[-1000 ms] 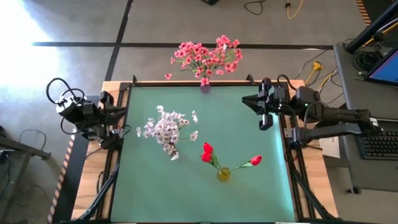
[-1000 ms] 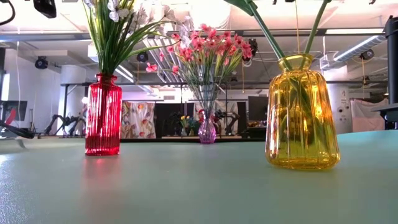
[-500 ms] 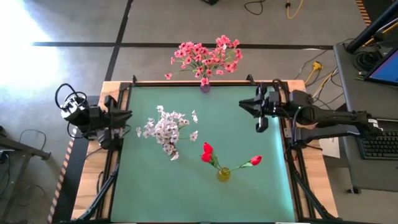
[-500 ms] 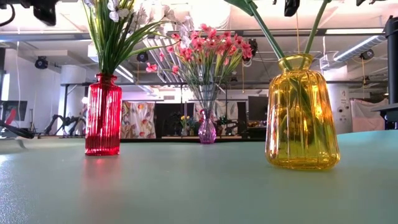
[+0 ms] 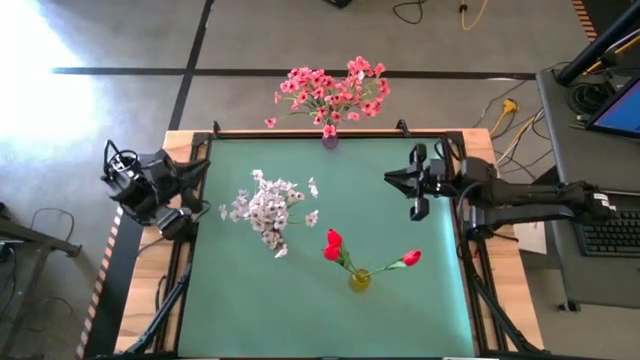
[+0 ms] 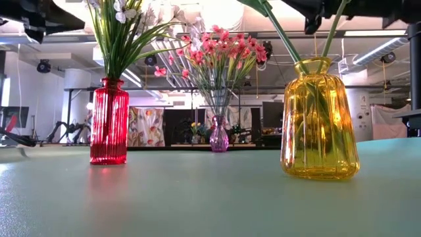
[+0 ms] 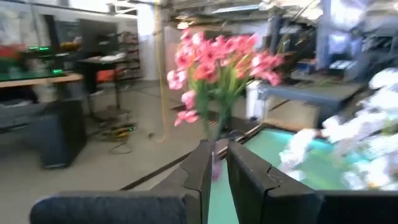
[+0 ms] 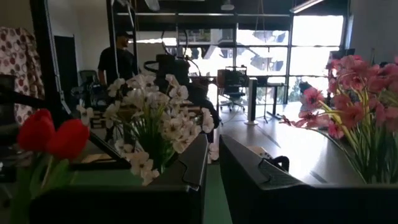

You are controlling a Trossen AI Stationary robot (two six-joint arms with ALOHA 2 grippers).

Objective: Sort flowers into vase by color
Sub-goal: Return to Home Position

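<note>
Three vases stand on the green table, each on its base. A red vase (image 6: 108, 122) holds white blossoms (image 5: 270, 212). A small purple vase (image 6: 219, 138) at the far edge holds pink blossoms (image 5: 330, 90). A yellow vase (image 5: 359, 280) holds two red buds (image 5: 333, 245). My left gripper (image 5: 200, 170) hovers at the table's left edge, shut and empty, pointing toward the pink blossoms (image 7: 217, 62). My right gripper (image 5: 388, 178) hovers over the table's right part, shut and empty, facing the white blossoms (image 8: 155, 118).
Bare green mat lies between the vases and along the near edge (image 5: 300, 330). A wooden frame (image 5: 190, 140) borders the table. A desk with a keyboard (image 5: 610, 230) stands to the right. A person (image 8: 118, 59) stands in the room beyond.
My left arm has come down and turned its gripper toward the far edge and the pink blossoms. My right gripper has shifted slightly toward the near edge and the table's left. The vases and flowers have stayed in place.
</note>
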